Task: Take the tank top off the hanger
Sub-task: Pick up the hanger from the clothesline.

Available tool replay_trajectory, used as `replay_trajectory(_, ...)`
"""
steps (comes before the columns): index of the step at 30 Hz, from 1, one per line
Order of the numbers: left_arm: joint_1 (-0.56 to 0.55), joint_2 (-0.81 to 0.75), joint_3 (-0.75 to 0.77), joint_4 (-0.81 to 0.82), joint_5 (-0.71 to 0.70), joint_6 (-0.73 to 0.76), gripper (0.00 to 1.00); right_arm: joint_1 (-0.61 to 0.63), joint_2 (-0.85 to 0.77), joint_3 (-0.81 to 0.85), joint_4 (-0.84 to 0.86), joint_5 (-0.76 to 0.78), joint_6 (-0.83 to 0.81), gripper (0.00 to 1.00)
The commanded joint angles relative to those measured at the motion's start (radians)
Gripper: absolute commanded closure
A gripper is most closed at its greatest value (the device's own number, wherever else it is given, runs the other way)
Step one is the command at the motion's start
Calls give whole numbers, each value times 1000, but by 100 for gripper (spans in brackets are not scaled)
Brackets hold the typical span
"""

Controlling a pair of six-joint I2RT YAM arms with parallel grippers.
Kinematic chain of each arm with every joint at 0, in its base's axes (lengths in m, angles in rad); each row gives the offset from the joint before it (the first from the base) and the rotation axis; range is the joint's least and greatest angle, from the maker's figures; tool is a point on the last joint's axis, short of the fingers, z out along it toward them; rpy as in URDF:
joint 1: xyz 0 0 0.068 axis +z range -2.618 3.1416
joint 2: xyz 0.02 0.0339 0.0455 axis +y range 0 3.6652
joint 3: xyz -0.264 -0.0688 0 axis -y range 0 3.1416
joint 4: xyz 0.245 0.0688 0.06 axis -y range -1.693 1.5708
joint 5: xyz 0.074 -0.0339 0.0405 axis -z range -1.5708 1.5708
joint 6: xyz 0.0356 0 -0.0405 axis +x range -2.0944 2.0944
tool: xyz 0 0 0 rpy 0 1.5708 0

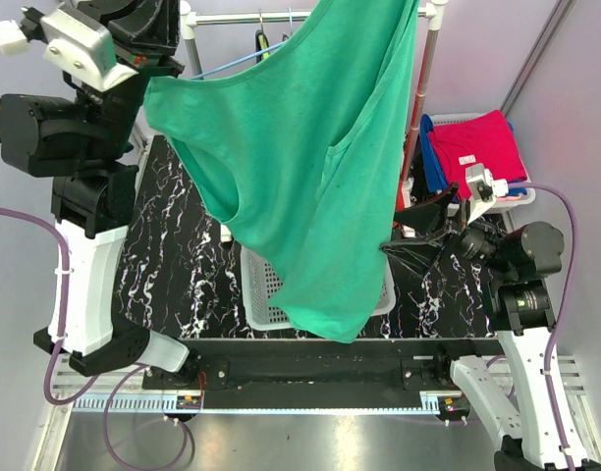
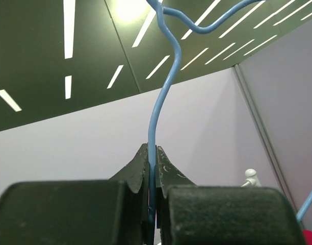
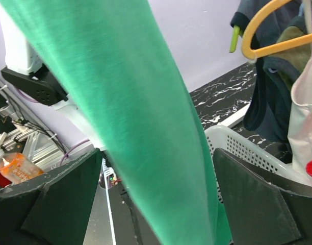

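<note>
Hanging on the blue hanger [image 2: 163, 97], the green tank top [image 1: 300, 167] is seen at centre, not yet removed. The hanger is clenched by the left claw [image 2: 152, 158] at ten o'clock; the cloth is straddled, ungripped, by the released right claw [image 3: 156, 196] at four o'clock.

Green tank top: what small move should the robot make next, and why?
Probably close the right tool on the tank top: its jaws stand wide open with the green cloth hanging between them, while the left tool is shut on the blue hanger, holding it for a pull.
</note>
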Motion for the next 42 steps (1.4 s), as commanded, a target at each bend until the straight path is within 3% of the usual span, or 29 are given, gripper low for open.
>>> replay_trajectory(1, -59, 1, -28, 6, -186, 201, 100, 5, 28, 47, -73, 27, -81, 0)
replay_trajectory(5, -69, 15, -58, -37, -272, 310, 100, 5, 47, 65, -155, 175, -154, 0)
replay_trajectory(10, -68, 94, 56, -77, -372, 399, 100, 5, 62, 86, -175, 211, -194, 6)
replay_trajectory(11, -68, 96, 66, -76, -367, 399, 100, 5, 79, 94, -167, 211, -191, 11)
replay_trajectory(12, -68, 94, 68, -74, -351, 398, 100, 5, 89, 100, -152, 212, -184, 26)
replay_trajectory(14, -68, 91, 70, -73, -337, 391, 100, 5, 128, 117, -127, 229, -170, 43)
replay_trajectory(15, -69, 90, 70, -73, -337, 382, 100, 5, 140, 123, -94, 235, -150, 59)
replay_trajectory(16, -69, 87, 66, -74, -338, 381, 100, 5, 165, 129, -78, 248, -138, 69)
replay_trajectory(18, -69, 72, 53, -80, -344, 382, 100, 7, 186, 142, -32, 262, -107, 81)
replay_trajectory(27, -68, 32, 28, -99, -383, 454, 100, 7, 258, 177, 25, 320, -76, 71)
replay_trajectory(30, -68, -95, -162, -131, -280, 460, 100, 5, 229, 159, 9, 334, -84, 53)
replay_trajectory(31, -69, -129, -284, -145, -248, 462, 100, 7, 208, 154, 3, 340, -88, 43)
replay_trajectory(32, -72, -163, -333, -183, -202, 460, 100, 7, 197, 153, -3, 341, -99, 26)
replay_trajectory(35, -74, -293, -503, -282, -142, 407, 100, 5, 162, 157, -29, 346, -116, 13)
replay_trajectory(38, -82, -379, -654, -342, -91, 349, 100, 5, 145, 168, -70, 354, -128, 11)
replay_trajectory(42, -98, -436, -724, -379, -56, 286, 100, 7, 149, 163, -94, 351, -133, 10)
